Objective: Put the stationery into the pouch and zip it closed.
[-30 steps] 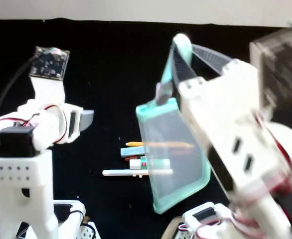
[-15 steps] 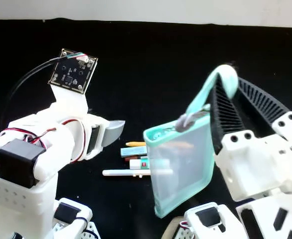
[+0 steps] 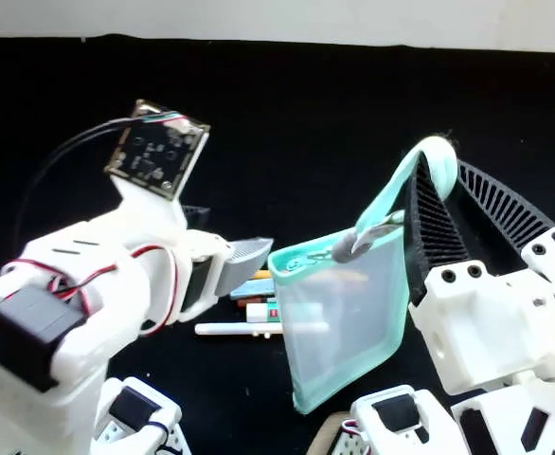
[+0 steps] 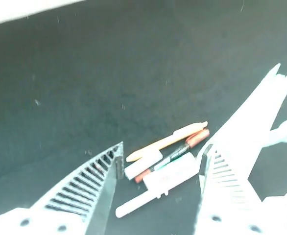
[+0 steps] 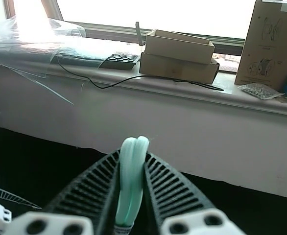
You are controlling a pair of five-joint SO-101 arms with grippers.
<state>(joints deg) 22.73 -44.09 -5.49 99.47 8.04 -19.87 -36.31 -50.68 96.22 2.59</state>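
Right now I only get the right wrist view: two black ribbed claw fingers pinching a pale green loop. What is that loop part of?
Observer: It is the strap of a see-through pouch with a green edge, which hangs from the right claw.
Operator: Where are the pens?
Observer: The stationery lies in a small heap on the black table, beside the pouch.
Operator: And the other arm?
Observer: The left claw is open above that heap.
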